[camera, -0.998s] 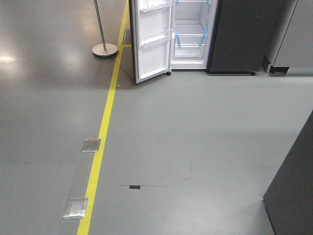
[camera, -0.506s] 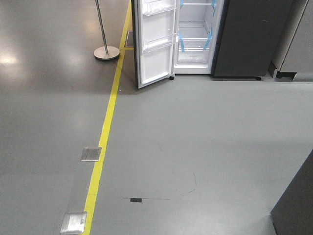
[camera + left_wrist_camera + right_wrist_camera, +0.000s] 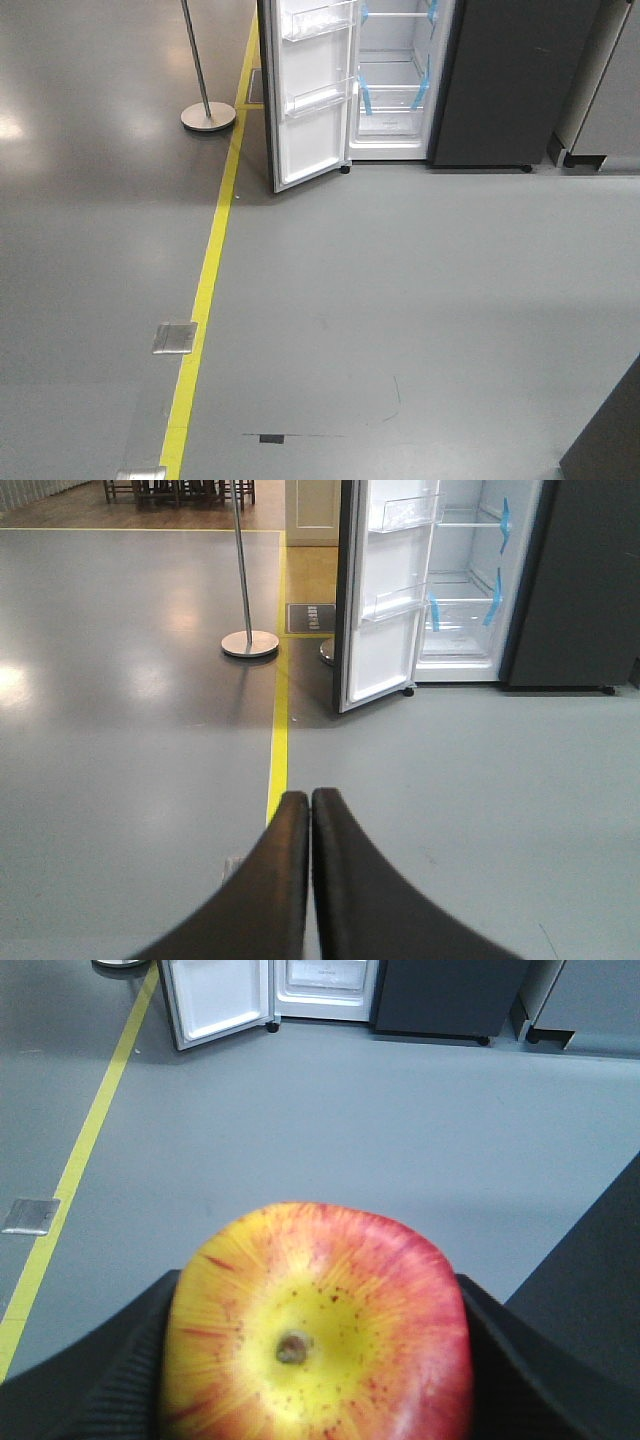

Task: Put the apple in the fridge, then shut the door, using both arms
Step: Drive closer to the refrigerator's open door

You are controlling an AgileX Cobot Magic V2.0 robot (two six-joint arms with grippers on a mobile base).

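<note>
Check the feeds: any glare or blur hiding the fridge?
Front view: glare patches on the floor left of the yellow line; fridge interior bright but readable. Left wrist view: left gripper slightly blurred. Right wrist view: apple sharp, filling the lower frame.

Front view high, tilted down at floor (image 3: 400, 300) and far fridge (image 3: 395, 100); both wrist views lower, forward, same fridge ahead.

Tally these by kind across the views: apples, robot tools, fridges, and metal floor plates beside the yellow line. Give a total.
Apples: 1, the apple
Tools: 2, left tool and right tool
Fridges: 1, the fridge
Floor plates: 3, farther plate, nearer plate and plate by the fridge door
Total: 7
</note>
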